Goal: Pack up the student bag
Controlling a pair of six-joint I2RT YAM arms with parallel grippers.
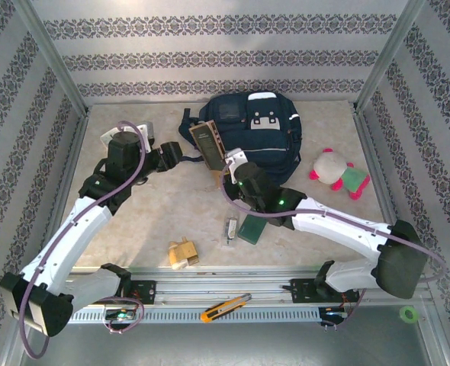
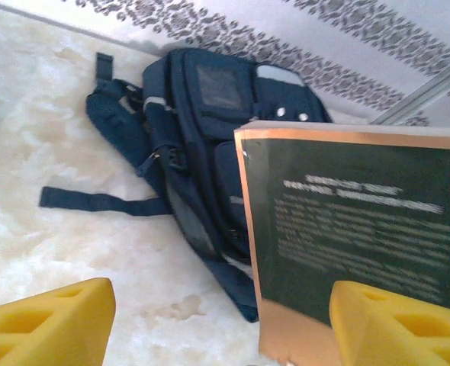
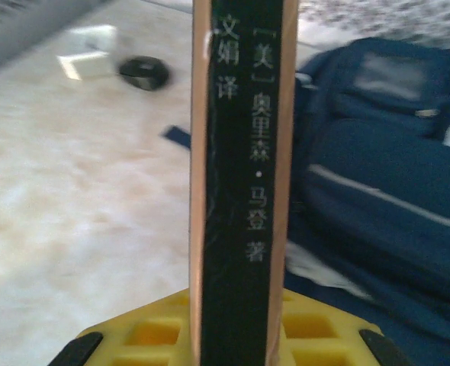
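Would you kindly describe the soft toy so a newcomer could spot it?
Find the navy student bag at the back of the table. To its right, apart from it, lies the soft toy: white with pink limbs and a green patch, the only plush thing.

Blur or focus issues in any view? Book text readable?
Top external: evenly lit, reasonably sharp, only soft shadows. Left wrist: text on the book cover is smeared and unreadable, the student bag clearer. Right wrist: the book's spine lettering is legible but soft; bag and table behind it are out of focus.
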